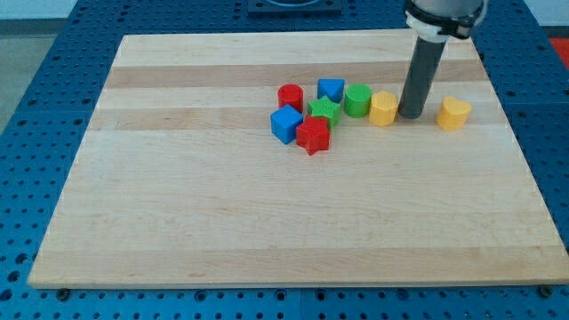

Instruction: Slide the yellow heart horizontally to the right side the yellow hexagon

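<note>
The yellow heart (453, 113) lies on the wooden board (267, 222) toward the view's right. The yellow hexagon (383, 108) lies to its left, about level with it. My tip (412, 114) stands on the board between the two, close to the hexagon's right side and a short gap left of the heart. It touches neither as far as I can tell.
Left of the hexagon sits a cluster: a green cylinder (357, 100), a blue block (331, 89), a green star (324, 111), a red cylinder (291, 97), a blue cube (286, 124) and a red star (313, 135). The board's right edge is near the heart.
</note>
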